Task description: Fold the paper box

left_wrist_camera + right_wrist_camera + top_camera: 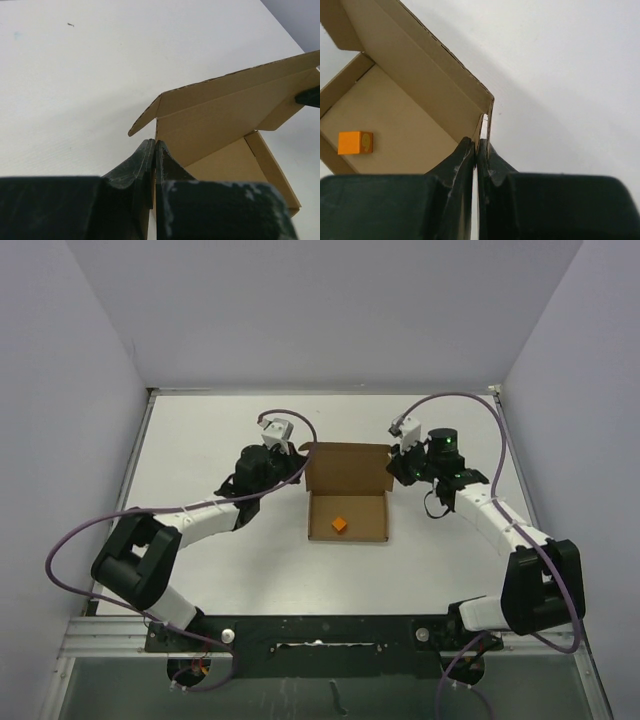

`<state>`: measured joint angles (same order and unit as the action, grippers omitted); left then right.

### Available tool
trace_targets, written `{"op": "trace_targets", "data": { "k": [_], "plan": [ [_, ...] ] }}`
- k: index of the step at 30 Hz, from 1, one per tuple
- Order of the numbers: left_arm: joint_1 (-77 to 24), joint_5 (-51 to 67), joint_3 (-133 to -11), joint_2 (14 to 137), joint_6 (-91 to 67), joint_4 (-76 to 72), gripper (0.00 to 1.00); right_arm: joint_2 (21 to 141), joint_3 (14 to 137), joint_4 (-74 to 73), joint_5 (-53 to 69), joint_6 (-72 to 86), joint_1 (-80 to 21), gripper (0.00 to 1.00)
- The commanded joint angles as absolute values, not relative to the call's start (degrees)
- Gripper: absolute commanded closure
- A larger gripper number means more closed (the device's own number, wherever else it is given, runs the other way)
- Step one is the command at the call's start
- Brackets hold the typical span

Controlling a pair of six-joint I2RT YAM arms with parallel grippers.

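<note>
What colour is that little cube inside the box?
The little cube is orange, clearest in the right wrist view.

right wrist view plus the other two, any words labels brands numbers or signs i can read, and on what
No word, number or brand can be read in any view.
Small orange cube: a pale round mark on one face, too blurred to read.
Plain brown cardboard box: blank, with no print on the faces that show.
</note>
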<state>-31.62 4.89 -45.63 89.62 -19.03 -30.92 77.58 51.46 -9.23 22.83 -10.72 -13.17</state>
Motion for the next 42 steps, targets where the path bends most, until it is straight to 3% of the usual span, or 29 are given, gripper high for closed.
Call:
{"op": "trace_targets", "data": {
  "k": [1,14,20,33,42],
  "plan": [
    [-34.2,-1.41,-47.72,88.69,-16.5,-40.12,1.0,80.01,53.47,1.97,17.81,-10.85,-14.7,1.0],
    [-41.03,-14.88,-47.02,92.57,-8.22,-48.9,1.0,81.9,46.27,20.15,1.81,-9.04,-21.2,1.0],
    [-43.66,-21.12,-47.89,95.87,-8.92,-49.97,1.0,83.66,43.33,24.49,0.49,-5.74,-22.48,1.0],
    [-49.53,-31.08,-44.52,97.97,-11.16,-54.3,1.0,81.44,41.32,18.43,3.28,5.23,-22.72,1.0],
    [-52.56,-34.01,-42.48,97.87,-11.34,-55.22,1.0,77.95,39.66,14.09,0.89,1.71,-26.62,1.0]
  ]
}}
